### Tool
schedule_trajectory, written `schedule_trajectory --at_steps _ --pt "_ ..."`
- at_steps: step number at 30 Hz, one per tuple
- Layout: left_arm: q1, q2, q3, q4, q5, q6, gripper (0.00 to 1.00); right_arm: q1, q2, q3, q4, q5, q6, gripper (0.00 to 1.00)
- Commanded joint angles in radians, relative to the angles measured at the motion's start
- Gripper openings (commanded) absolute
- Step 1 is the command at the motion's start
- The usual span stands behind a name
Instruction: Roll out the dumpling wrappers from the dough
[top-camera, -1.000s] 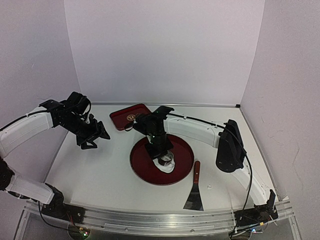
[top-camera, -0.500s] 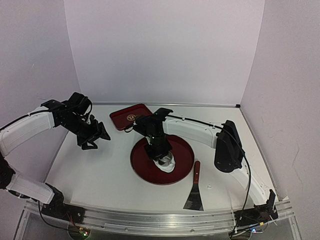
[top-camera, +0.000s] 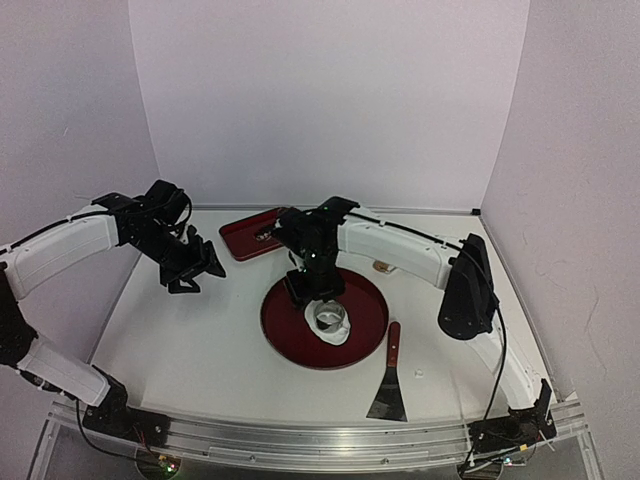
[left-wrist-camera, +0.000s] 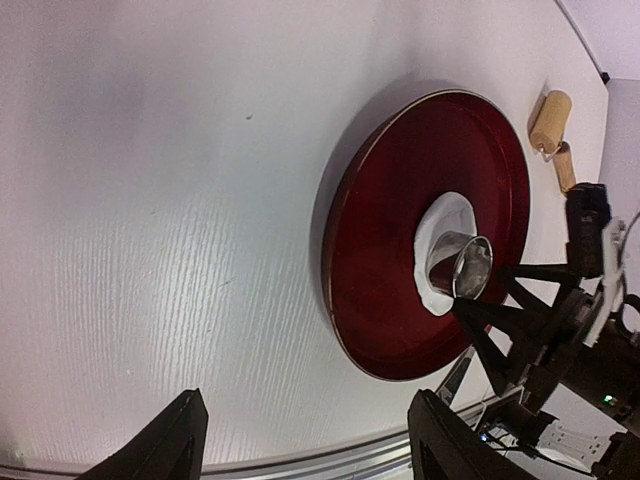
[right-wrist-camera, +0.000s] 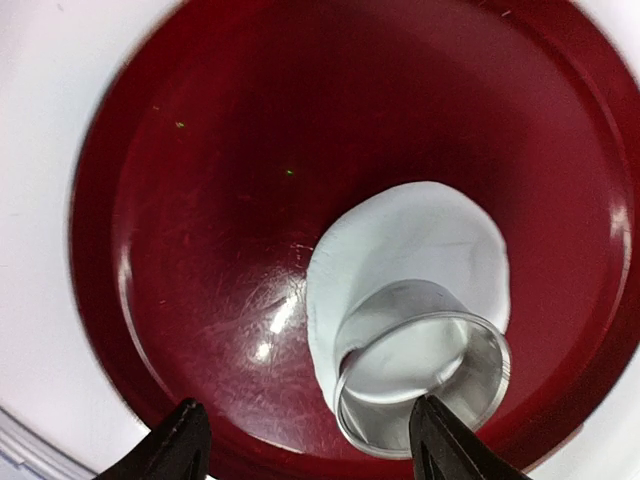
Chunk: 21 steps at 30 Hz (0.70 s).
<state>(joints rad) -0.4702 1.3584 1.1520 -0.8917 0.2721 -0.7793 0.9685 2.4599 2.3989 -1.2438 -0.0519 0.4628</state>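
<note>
Looking down from the top camera: the dough (top-camera: 340, 335) is a flattened white patch on the round red tray (top-camera: 285, 325), which sits mid-tabletop, a bit toward the near edge. A shiny ring cutter (top-camera: 330, 317) stands on top of it.
Right tool, top view: the right tool (top-camera: 312, 293) hangs over the far-left part of the tray. It's just beside the cutter and looks clear of it.
Left tool, top view: the left tool (top-camera: 197, 278) is up in the air toward the tabletop's left edge, well apart from the dough.
Left wrist view: its fingers (left-wrist-camera: 185, 445) are spread with nothing between them. Tray, dough and cutter are all well out ahead.
Right wrist view: its fingers (right-wrist-camera: 180, 445) are spread wide too, and empty. The dough lies below it, and the cutter sits on the sheet's edge nearest the tool, roughly lined up with the right-hand tip.
Handling guess: the dough looks soft, light and probably a bit tacky, so pinching the sheet would likely dent or stretch it. The cutter's stiff wall seems like the better place to grab, though smooth metal could slip.
Lifting guess: I'd get under any cut round with the scraper (top-camera: 388, 385) by the near edge.
</note>
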Motion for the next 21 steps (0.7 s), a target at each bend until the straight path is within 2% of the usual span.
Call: schedule_trajectory --at_steps 1,4,8,12,18,21 --pt "-0.003 0.081 0.104 0.019 0.061 0.087 0.67 -0.078 -0.221 -0.089 0.065 -0.096 0.045 0.59" --pt "-0.045 0.172 0.169 0.020 0.086 0.131 0.62 -0.130 -0.313 -0.256 0.130 -0.158 0.062 0.32" --pt "-0.127 0.355 0.286 0.042 0.214 0.208 0.32 -0.197 -0.385 -0.445 0.231 -0.280 0.067 0.01" --pt "-0.191 0.525 0.399 0.101 0.351 0.236 0.27 -0.231 -0.413 -0.569 0.336 -0.440 0.028 0.00" --pt "-0.194 0.656 0.430 0.274 0.505 0.158 0.20 -0.286 -0.403 -0.674 0.447 -0.575 0.011 0.00" --pt "-0.194 0.704 0.447 0.295 0.538 0.144 0.10 -0.303 -0.378 -0.701 0.485 -0.619 0.004 0.00"
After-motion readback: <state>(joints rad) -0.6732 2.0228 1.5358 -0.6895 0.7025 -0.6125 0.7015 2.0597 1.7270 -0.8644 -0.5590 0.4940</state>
